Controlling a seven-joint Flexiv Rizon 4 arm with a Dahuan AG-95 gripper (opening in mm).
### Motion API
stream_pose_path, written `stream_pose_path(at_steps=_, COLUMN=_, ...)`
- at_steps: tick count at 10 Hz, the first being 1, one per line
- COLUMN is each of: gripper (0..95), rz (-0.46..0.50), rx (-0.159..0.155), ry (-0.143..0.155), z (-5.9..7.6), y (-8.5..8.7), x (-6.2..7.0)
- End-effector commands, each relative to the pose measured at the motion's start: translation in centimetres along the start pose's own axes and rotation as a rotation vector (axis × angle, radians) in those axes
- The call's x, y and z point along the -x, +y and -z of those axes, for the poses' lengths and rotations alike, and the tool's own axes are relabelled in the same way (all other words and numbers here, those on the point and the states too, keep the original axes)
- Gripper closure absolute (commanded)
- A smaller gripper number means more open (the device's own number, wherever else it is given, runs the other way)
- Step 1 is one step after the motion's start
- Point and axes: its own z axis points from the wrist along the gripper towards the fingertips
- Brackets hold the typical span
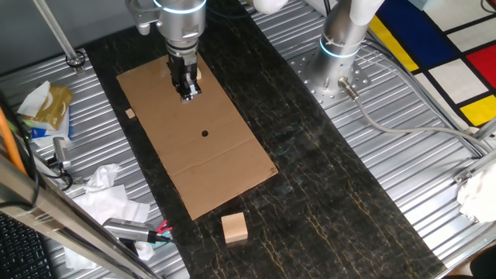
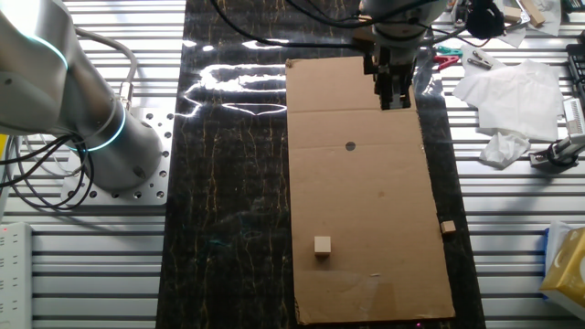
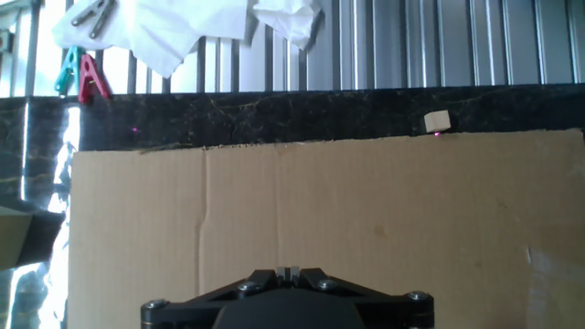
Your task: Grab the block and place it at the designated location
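The ribbed metal tabletop (image 1: 403, 155) carries a long dark marbled mat (image 1: 310, 194), and the arm's silver base (image 1: 345, 39) is bolted down beside it. A flat brown cardboard sheet (image 1: 209, 170) with 2 fold lines across it lies on the mat.

The claw (image 1: 188, 93) hangs above the cardboard, pointing down, clear of the sheet. In the hand view its 2 fingers meet with nothing between them, so the claw (image 3: 288, 272) is closed and empty. In the other fixed view the claw (image 2: 395, 99) is over the end of the sheet beyond the folds.

Crumpled white tissue (image 2: 507, 91) lies on the metal ribs to one side of the mat.

The larger tan wooden block (image 1: 234, 227) stands on the mat just off one end of the cardboard.

The block (image 2: 322, 245), a tiny pale cube, sits on the cardboard toward the opposite end, well apart from the claw. It is also well apart from the designated location (image 2: 350, 145), the small black dot near the middle of the sheet, which is uncovered.

A small tan wooden cube lies on the mat just beside the sheet's long edge.
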Motion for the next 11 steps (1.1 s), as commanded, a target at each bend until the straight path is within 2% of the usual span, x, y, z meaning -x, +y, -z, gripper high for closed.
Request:
stream_pose_path(at_steps=1, gripper=95.0, rz=0.0, rx=0.005, ry=0.036, z=0.07, y=0.02, x=-0.01)
stream_pose_path(at_steps=3, gripper=95.0, rz=-0.001, rx=0.007, ry=0.068, z=0.11, y=0.03, x=-0.03)
stream_pose_path(at_steps=7, gripper=95.0, rz=0.002, rx=0.013, ry=0.069, z=0.28, y=0.07, x=-0.16)
stream_pose_path(at_steps=8, gripper=95.0, rz=0.003, rx=0.004, ry=0.074, z=0.41, y=0.14, x=-0.21)
stream_pose_path(at_steps=10, gripper=95.0, rz=-0.019, rx=0.009, ry=0.096, z=0.47, y=0.32, x=-0.15)
stream_pose_path(at_steps=11, gripper=95.0, rz=-0.01, rx=0.013, ry=0.097, z=0.41, y=0.41, x=-0.13)
